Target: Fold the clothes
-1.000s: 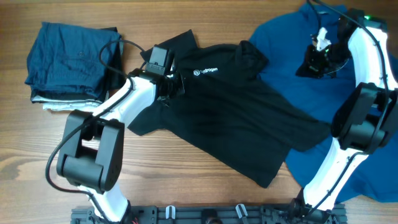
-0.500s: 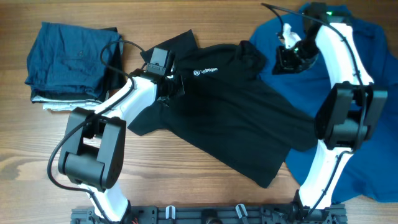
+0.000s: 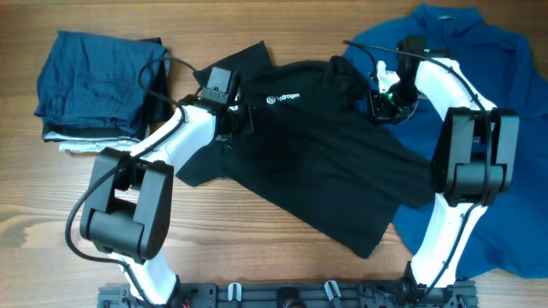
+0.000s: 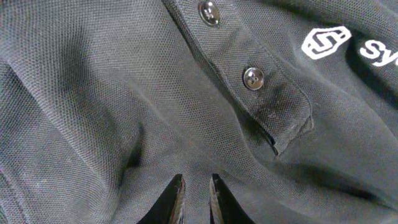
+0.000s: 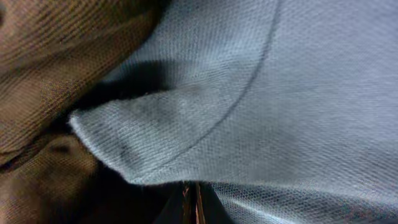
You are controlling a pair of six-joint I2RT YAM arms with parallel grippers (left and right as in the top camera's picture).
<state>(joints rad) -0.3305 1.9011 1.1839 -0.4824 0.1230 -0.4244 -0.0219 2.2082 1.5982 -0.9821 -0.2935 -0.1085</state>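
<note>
Black shirt [image 3: 325, 162]: spread mid-desk [image 3: 257, 257], logo up, pique knit, buttoned placket
Left gripper [image 4: 196, 199]: arm low, slightly open over the fabric below the placket
Right gripper [image 3: 383, 107]: fingers together at the blue shirt [image 3: 479, 51] edge, beside the black collar
Edges: folded pile [image 3: 94, 85] well apart, far left

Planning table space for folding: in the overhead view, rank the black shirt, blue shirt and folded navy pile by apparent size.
Largest: black shirt or blue shirt, unsure; the blue one is partly covered and cropped.
Smallest: folded navy pile.
</note>
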